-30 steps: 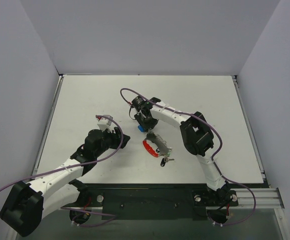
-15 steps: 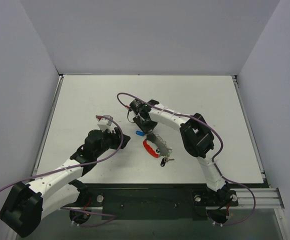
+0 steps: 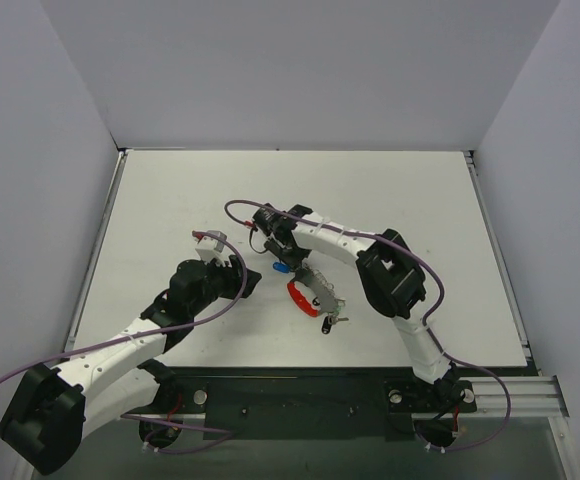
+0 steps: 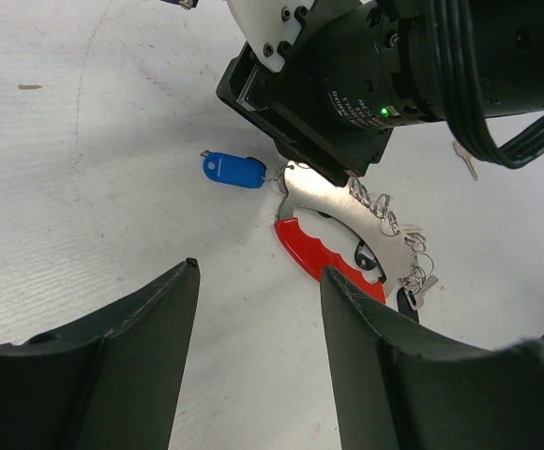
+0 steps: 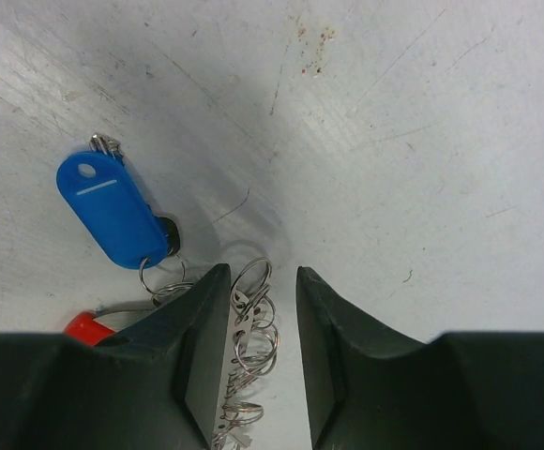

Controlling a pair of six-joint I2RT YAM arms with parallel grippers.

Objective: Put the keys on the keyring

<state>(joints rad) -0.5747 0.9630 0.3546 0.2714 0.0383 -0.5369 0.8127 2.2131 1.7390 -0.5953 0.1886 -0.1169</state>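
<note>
The keyring lies mid-table, with a red grip part (image 3: 297, 296) (image 4: 326, 262) and a silvery strip (image 3: 321, 285) (image 5: 223, 375) carrying several small split rings. A blue tag (image 3: 281, 267) (image 4: 234, 171) (image 5: 113, 211) hangs from a ring at its upper end. Small keys (image 3: 332, 322) (image 4: 413, 289), one with a black cap, cluster at its lower end. My right gripper (image 3: 288, 252) (image 5: 260, 274) points down over the strip's upper end. Its jaws straddle the strip, which lies against the left finger (image 5: 202, 319), with a gap to the other. My left gripper (image 3: 245, 280) (image 4: 260, 272) stands open and empty just left of the red part.
The right wrist's black body (image 4: 347, 84) hangs close over the keyring in the left wrist view. Purple cables (image 3: 240, 208) loop by both arms. White walls enclose the table (image 3: 170, 190) on three sides.
My right gripper has shifted a little left and towards the near edge over the keyring's upper end, and the blue tag moved slightly with it. The left arm has stayed put.
</note>
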